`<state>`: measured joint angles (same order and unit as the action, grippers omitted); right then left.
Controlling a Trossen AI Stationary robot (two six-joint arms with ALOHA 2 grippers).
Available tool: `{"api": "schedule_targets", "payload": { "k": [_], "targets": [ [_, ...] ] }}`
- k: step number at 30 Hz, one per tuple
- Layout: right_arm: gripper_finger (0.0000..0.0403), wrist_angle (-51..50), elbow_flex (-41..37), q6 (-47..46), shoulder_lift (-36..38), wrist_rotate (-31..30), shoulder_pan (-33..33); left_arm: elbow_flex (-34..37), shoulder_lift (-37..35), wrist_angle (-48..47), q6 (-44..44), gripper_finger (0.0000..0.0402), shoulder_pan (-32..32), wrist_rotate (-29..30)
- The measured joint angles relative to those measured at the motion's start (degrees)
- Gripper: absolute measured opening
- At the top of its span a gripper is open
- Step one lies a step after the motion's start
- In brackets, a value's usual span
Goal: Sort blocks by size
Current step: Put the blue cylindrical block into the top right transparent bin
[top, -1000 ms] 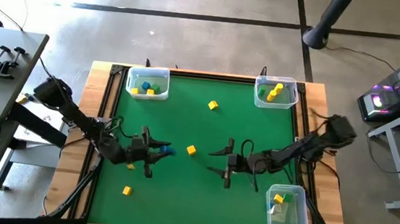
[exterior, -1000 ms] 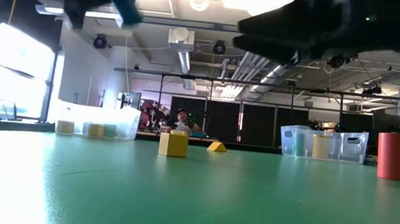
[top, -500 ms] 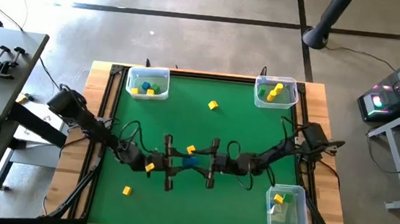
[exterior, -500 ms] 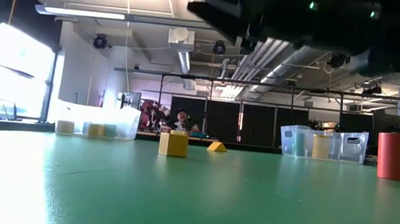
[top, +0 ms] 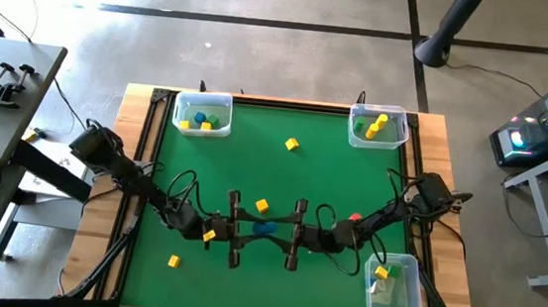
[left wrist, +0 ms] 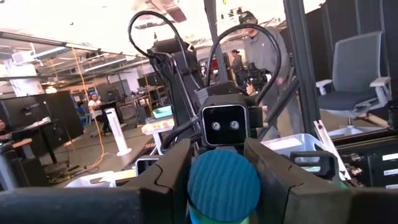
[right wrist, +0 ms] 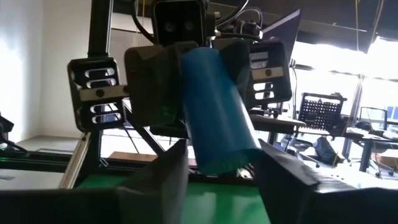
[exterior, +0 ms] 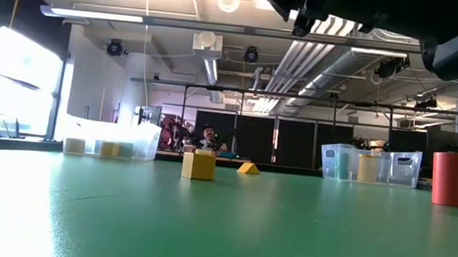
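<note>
A blue cylinder block (top: 264,228) hangs in the air over the middle of the green table, between my two grippers, which face each other. My left gripper (top: 250,230) comes from the table's left and is shut on it. My right gripper (top: 280,234) comes from the right. Its open fingers stand close on either side of the block's other end (right wrist: 227,158). Loose yellow blocks (top: 262,205) (top: 292,144) (top: 174,261) (top: 209,234) and a red block (top: 355,218) rest on the table. My left gripper pinches the blue block between its two fingers (right wrist: 149,84), on the curved sides of the end nearer that arm (right wrist: 202,68). The fingers reach in about level from the table's left. The block is lifted clear and tilted. Whether my right gripper's fingers touch the block, I cannot tell.
Three clear bins hold sorted blocks: far left (top: 203,114), far right (top: 378,125) and near right (top: 391,288). A wooden rim (top: 144,162) frames the table. In the low view a yellow block (exterior: 198,164) and a red cylinder (exterior: 449,178) stand on the mat.
My left gripper has carried the blue block toward the table's right and a little up, rolling as it went. My right gripper has come toward the table's left to meet it. The block now hangs between the two grippers.
</note>
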<state>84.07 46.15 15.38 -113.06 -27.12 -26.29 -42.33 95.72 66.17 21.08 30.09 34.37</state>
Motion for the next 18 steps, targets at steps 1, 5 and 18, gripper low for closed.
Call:
{"api": "schedule_targets", "payload": {
  "k": [1, 5, 18],
  "targets": [
    [0.0161, 0.00, 0.00, 0.01, 0.01, -0.03, 0.02, 0.00, 0.00, -0.16, -0.03, 0.0119, 0.00, -0.03],
    [0.0118, -0.32, -0.07, 0.35, 0.00, -0.02, 0.01, 0.00, -0.02, -0.94, -0.01, 0.0124, 0.02, 0.08],
    [0.0061, -39.56, -0.13, -8.35, 14.24, -21.03, -2.91, 0.07, -0.04, -8.73, 8.75, 0.0128, 5.27, 34.28]
  ]
}}
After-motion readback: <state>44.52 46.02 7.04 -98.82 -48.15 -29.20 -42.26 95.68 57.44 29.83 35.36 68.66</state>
